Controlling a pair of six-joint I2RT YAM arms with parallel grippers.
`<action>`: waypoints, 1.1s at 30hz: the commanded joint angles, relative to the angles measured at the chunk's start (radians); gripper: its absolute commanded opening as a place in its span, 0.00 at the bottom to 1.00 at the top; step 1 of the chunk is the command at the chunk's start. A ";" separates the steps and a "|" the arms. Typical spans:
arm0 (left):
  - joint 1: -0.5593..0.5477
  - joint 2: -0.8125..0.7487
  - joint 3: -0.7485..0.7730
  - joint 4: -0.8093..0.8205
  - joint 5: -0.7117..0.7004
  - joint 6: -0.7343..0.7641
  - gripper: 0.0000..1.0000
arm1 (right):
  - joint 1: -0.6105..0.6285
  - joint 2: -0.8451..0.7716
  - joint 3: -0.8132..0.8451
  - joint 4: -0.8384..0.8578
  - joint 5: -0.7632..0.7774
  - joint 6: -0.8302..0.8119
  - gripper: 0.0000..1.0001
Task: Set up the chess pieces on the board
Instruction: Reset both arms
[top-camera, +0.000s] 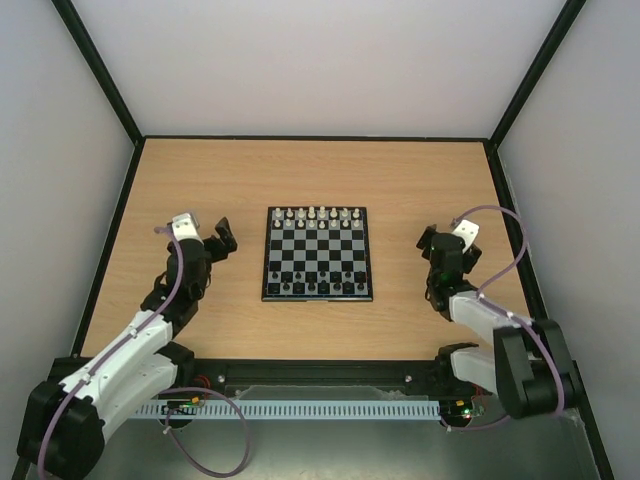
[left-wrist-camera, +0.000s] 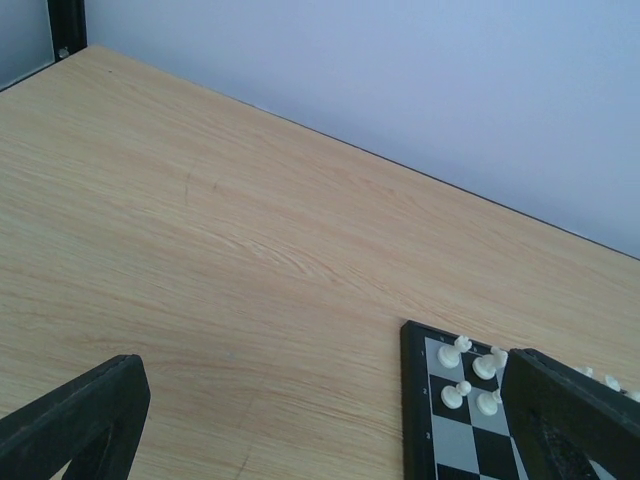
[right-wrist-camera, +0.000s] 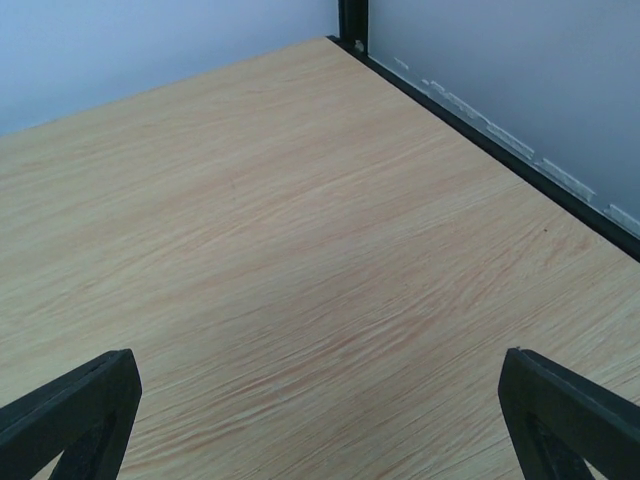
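Note:
The board (top-camera: 318, 248) lies in the middle of the table, black and pale grey checks inside a black border. The dark chess pieces (top-camera: 316, 281) stand along its near two rows; they are too small to tell apart. Tiny white pieces (top-camera: 316, 216) fill the far two rows. My left gripper (top-camera: 222, 238) hovers left of the board, open and empty. In the left wrist view its black fingers (left-wrist-camera: 80, 420) frame the board's far left corner (left-wrist-camera: 413, 400) and some white pieces (left-wrist-camera: 468, 370). My right gripper (top-camera: 432, 243) is to the right of the board, open and empty over bare wood (right-wrist-camera: 320, 300).
The wooden table (top-camera: 200, 180) is walled by pale panels with a black frame (right-wrist-camera: 480, 120) along its edges. A black rail (top-camera: 320, 372) and the arm bases run along the near edge.

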 joint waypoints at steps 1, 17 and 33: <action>0.044 0.045 -0.020 0.131 0.064 0.020 0.99 | -0.005 0.126 -0.047 0.326 0.082 -0.043 0.99; 0.168 0.085 -0.060 0.253 0.191 0.035 0.99 | -0.016 0.355 -0.028 0.548 0.023 -0.159 0.99; 0.189 0.055 -0.070 0.256 0.215 0.042 0.99 | -0.053 0.390 -0.115 0.726 -0.194 -0.209 0.98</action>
